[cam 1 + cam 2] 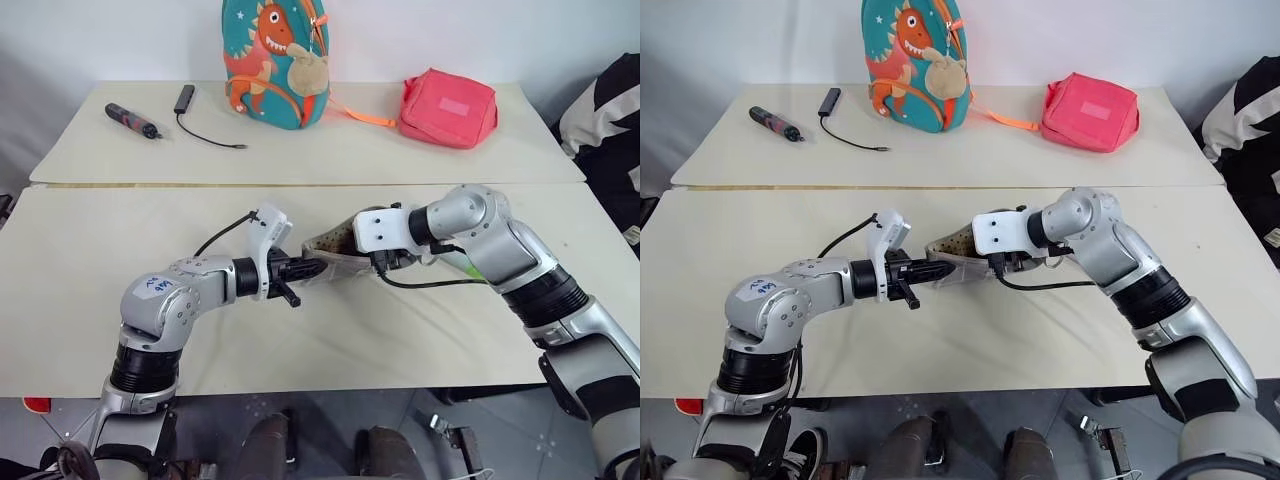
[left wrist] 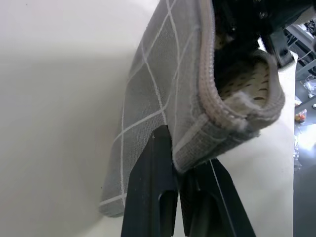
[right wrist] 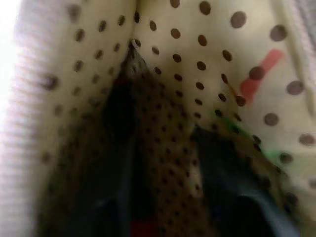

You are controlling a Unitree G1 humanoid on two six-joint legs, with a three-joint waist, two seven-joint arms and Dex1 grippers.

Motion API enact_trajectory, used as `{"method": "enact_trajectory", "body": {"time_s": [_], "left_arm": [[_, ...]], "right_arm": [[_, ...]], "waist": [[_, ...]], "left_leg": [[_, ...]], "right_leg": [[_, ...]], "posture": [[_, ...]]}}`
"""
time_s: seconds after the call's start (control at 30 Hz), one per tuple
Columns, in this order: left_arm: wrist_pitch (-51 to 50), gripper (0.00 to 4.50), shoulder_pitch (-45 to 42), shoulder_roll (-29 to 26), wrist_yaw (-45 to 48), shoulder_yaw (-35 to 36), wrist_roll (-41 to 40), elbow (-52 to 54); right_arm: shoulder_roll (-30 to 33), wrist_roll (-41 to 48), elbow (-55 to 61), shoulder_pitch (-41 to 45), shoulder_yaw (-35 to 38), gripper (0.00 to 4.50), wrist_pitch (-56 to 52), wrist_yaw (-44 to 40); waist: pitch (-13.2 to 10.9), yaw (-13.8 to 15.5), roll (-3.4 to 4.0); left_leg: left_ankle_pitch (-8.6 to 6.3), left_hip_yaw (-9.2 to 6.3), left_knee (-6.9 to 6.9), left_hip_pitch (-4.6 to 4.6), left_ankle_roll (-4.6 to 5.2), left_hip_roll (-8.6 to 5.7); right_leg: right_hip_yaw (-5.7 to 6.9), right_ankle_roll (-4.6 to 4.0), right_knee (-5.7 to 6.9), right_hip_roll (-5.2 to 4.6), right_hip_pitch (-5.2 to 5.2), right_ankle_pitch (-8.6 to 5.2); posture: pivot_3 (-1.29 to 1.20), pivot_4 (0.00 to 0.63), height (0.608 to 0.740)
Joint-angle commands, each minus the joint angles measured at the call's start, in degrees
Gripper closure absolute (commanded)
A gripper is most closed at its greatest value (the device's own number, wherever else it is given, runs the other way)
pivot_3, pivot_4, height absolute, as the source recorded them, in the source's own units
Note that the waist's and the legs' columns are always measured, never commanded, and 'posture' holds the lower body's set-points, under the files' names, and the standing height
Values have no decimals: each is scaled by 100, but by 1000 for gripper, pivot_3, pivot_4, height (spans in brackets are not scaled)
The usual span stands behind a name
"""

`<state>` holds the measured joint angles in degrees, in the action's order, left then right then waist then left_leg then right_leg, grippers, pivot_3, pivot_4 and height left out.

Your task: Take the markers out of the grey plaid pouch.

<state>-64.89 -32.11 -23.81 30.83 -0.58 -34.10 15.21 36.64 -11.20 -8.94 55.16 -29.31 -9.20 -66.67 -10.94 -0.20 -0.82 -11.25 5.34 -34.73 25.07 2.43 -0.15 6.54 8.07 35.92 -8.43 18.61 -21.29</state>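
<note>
The left gripper (image 1: 300, 268) is clamped on one end of the grey plaid pouch (image 2: 163, 98), holding it raised above the middle of the near tabletop (image 1: 90, 260) with its mouth open. The right gripper (image 1: 385, 262) reaches into that mouth; its jaws stand partly open. A red marker (image 3: 260, 74) lies against the dotted lining. Step in hand: reaching inside. Next: close on a marker and draw it out.

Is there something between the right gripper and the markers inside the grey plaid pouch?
Nothing visible blocks it. The left gripper pinches one end of the grey plaid pouch, holding its mouth open, and the right gripper is at that mouth, looking at the dotted lining. No marker can be made out clearly inside.
</note>
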Motion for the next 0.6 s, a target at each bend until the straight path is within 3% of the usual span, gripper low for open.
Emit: {"method": "enact_trajectory", "body": {"time_s": [0.03,0.23,0.6], "left_arm": [[76,4500,7,9,33,77,-79,46],[151,4500,55,-56,60,-6,-11,22],[190,4500,146,-96,85,-55,-6,23]], "right_arm": [[-80,-177,35,51,-43,1823,76,-114],[-196,-361,-67,24,-74,1823,111,-306],[-612,-999,-873,74,-131,1823,640,160]], "waist": [[0,0,0],[0,-1,0],[1,-28,-1]], "left_leg": [[0,0,1,0,0,0],[0,0,2,0,0,-1],[0,2,3,-7,-2,1]], "right_leg": [[0,0,1,0,1,0],[-1,0,3,0,0,0],[-3,0,5,2,0,0]], "posture": [[0,150,740],[0,150,740],[0,150,740]]}}
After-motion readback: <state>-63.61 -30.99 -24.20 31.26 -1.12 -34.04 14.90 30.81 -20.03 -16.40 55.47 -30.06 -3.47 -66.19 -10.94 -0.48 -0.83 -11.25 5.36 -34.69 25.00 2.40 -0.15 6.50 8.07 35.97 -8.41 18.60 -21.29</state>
